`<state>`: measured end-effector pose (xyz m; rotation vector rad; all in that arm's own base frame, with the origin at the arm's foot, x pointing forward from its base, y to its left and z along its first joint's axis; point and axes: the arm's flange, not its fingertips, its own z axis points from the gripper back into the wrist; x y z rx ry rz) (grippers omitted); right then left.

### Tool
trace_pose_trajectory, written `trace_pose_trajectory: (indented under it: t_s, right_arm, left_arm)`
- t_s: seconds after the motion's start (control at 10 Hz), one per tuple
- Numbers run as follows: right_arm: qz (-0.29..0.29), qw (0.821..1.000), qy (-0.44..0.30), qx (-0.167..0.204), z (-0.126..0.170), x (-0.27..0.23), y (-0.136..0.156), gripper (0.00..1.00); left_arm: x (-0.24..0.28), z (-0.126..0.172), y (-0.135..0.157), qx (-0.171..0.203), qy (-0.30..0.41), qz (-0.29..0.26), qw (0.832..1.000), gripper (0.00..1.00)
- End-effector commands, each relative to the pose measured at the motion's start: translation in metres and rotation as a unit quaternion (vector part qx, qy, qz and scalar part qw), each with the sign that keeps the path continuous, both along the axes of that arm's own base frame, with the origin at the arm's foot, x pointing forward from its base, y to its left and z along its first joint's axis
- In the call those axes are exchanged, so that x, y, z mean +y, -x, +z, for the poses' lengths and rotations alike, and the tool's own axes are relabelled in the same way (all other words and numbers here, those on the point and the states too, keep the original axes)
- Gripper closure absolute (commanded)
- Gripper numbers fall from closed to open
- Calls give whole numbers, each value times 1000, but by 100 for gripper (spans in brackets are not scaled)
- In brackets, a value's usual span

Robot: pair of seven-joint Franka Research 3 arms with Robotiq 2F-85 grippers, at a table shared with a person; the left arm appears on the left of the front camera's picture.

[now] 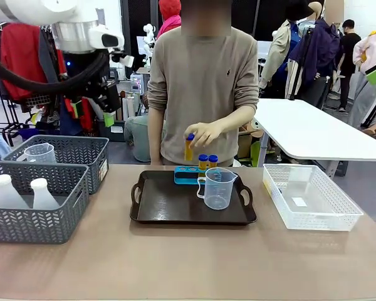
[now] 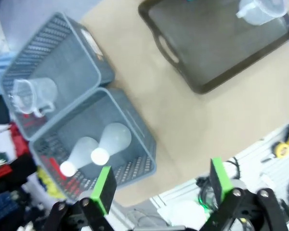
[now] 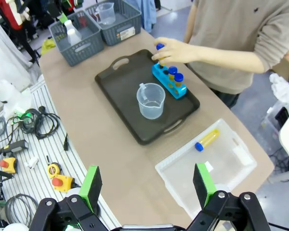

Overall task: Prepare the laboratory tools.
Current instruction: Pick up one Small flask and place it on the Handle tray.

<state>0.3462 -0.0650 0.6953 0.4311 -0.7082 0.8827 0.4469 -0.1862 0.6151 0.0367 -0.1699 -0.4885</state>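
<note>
A worktop (image 1: 175, 263) is shown from the robot's side, with a person standing at its far edge. At its middle a black tray (image 1: 169, 207) carries a clear beaker (image 1: 217, 188). A blue rack (image 1: 185, 176) is set at the tray's twelve o'clock edge, and two blue-capped amber tubes (image 1: 207, 162) are stood in it. A third tube (image 1: 189, 147) is held upright in the person's hand (image 1: 203, 133), just above the rack. At nine o'clock of the tray, two white conical flasks (image 1: 42, 193) are stood upright, side by side, in a grey basket (image 1: 31, 229).

The left hand (image 2: 162, 184) is poised well above that basket. Its green pads are spread wide, and nothing is held or touched. In its own view the flasks are found at ten o'clock of the gap between the fingers, with their necks pointing up toward it. The left arm is judged the nearer one for a flask; a shift toward ten o'clock would be needed before any descent.

The right hand (image 3: 148, 185) is likewise wide open and empty. Below it, a fourth tube (image 3: 206, 139) is laid flat in a white basket (image 3: 216, 178), cap toward seven o'clock.
</note>
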Motion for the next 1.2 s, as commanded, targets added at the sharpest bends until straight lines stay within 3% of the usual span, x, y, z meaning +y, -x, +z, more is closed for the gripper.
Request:
trace_pose_trajectory:
  t_s: [0.0,0.3,0.6,0.8,1.1]
  right_arm:
    - [13,1000,-12,-9,1,0,-1,0]
    - [13,1000,-12,-9,1,0,-1,0]
    - [13,1000,-12,-9,1,0,-1,0]
    - [13,1000,-12,-9,1,0,-1,0]
    - [13,1000,-12,-9,1,0,-1,0]
  left_arm:
    - [33,-36,-5,8,12,74,997,0]
    - [80,-85,-8,4,15,174,985,0]
    - [114,-111,10,26,18,272,962,0]
    - [127,-136,13,33,6,293,955,0]
    - [154,-166,12,11,4,337,941,0]
